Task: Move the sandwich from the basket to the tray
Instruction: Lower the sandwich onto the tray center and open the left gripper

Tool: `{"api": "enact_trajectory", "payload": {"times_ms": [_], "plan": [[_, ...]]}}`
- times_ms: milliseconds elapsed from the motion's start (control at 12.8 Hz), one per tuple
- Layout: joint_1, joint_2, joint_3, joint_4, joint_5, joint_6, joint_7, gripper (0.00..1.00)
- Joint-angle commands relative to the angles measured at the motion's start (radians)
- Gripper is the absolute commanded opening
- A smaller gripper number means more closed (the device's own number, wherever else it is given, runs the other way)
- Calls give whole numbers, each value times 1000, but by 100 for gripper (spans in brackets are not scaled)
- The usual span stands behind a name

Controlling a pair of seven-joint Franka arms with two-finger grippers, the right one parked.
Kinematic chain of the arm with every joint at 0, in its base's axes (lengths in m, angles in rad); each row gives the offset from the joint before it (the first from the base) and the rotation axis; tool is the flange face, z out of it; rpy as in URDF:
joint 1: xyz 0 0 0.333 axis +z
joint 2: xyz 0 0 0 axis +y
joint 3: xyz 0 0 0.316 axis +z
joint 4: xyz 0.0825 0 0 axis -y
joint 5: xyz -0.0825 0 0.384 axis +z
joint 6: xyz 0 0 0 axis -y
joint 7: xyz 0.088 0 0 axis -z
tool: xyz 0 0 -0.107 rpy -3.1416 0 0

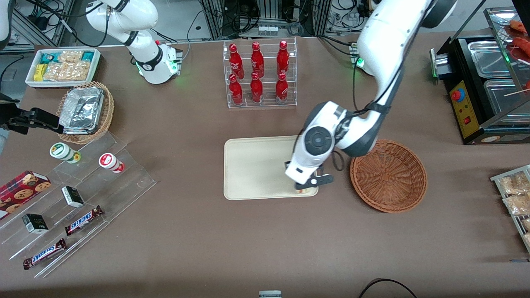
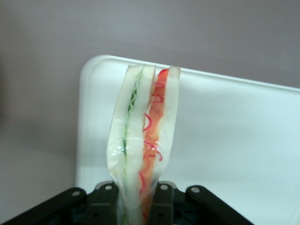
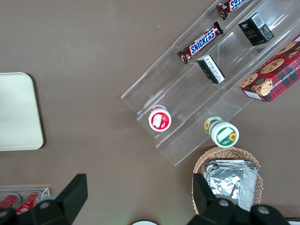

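Gripping sandwich [image 2: 143, 136] (unlabelled), claw [image 1: 308, 187] overhangs tray [image 1: 252, 169].

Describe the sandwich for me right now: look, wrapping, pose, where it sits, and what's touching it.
The sandwich is a wedge of pale white bread layers with green filling along one seam and red-orange along the other, sealed in clear film. The gripper is shut on its one end, holding it edge-on over a corner of the cream tray, outside the wicker basket.
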Motion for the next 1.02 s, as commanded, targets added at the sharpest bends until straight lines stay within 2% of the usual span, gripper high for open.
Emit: {"api": "enact_trajectory", "payload": {"times_ms": [0, 392, 863, 941], "plan": [[-72, 80, 16, 118, -14, -20, -65, 0], [-126, 123, 16, 135, -10, -3, -125, 0], [-128, 161, 22, 135, -1, 40, -219, 0], [-126, 164, 22, 133, -1, 49, -220, 24]]}}
